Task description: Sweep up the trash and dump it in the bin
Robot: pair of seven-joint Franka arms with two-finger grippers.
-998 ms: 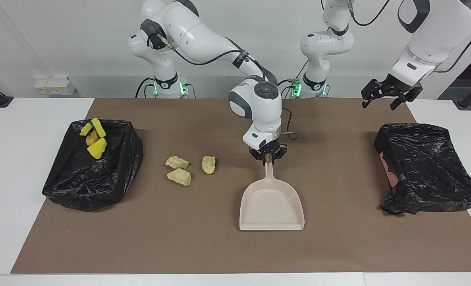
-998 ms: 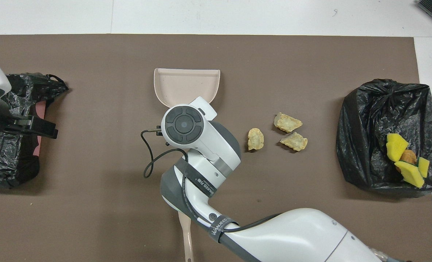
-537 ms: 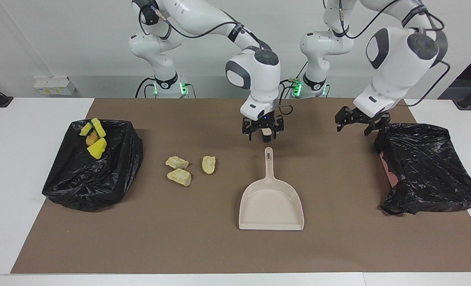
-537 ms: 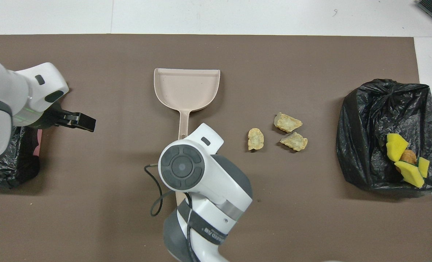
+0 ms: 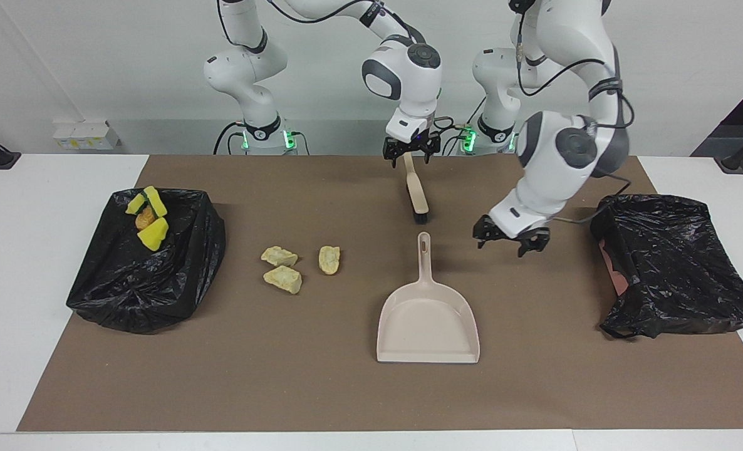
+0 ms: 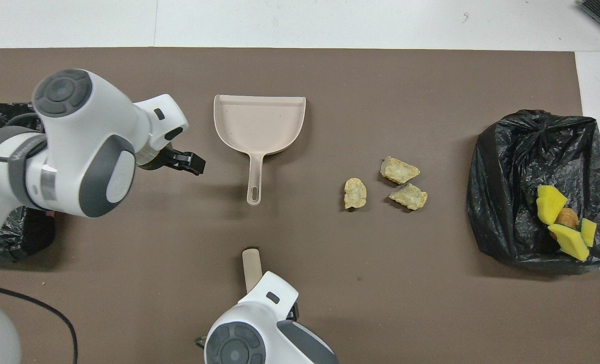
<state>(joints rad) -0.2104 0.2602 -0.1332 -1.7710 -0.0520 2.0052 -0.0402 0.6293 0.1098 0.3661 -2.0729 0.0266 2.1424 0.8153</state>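
Three pale trash chunks (image 5: 290, 266) lie on the mat between the bagged bin (image 5: 149, 263) and dustpan (image 5: 428, 316). The right gripper (image 5: 411, 150), fingers spread, hangs over a brush (image 5: 416, 195). The left gripper (image 5: 510, 240), also spread, hovers beside the dustpan's handle.

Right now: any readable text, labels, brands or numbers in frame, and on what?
No text reads in either view.
Dustpan, brush, both bin bags: unmarked.
Small white boxes by the wall: too small to show any markings.
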